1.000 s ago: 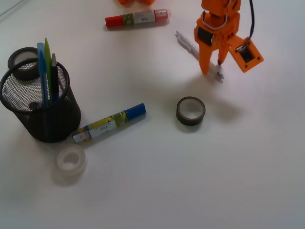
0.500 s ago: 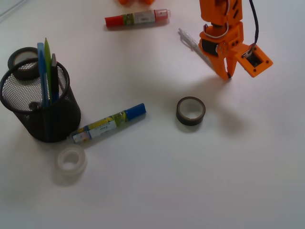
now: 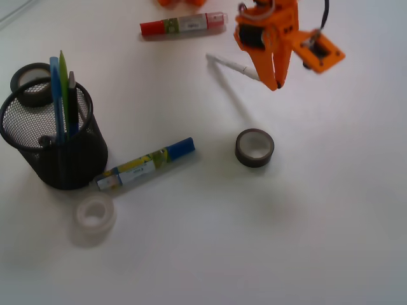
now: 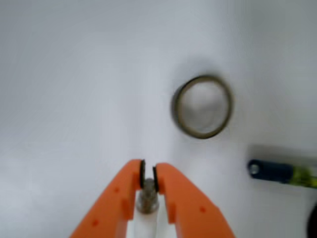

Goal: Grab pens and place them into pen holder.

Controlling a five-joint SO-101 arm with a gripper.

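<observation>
My fingers (image 3: 277,81) are pinched nearly shut on the white pen (image 3: 232,65), and the wrist view shows its silver end (image 4: 147,194) wedged between the two black pads with only that sliver of gap. A second ago I was standing over the pen as it lay flat on the tabletop (image 3: 305,229); now it has come up with me, sticking out sideways from my grip toward the red marker (image 3: 183,24), with a thin shadow running under it toward the dark tape roll (image 3: 254,147). I judge from this that the grasp took and the pen is off the surface, though I hold it near one end, so it may swing or slip.

The pen holder (image 3: 56,141) stands far to the side of the tape roll, past the blue-capped marker (image 3: 145,164), with the light blue, green and a darker pen (image 3: 63,95) already upright inside. A second dark roll (image 3: 28,82) sits just behind it and a clear roll (image 3: 94,213) just in front. What remains is carrying this pen across and tipping it upright over the rim.
</observation>
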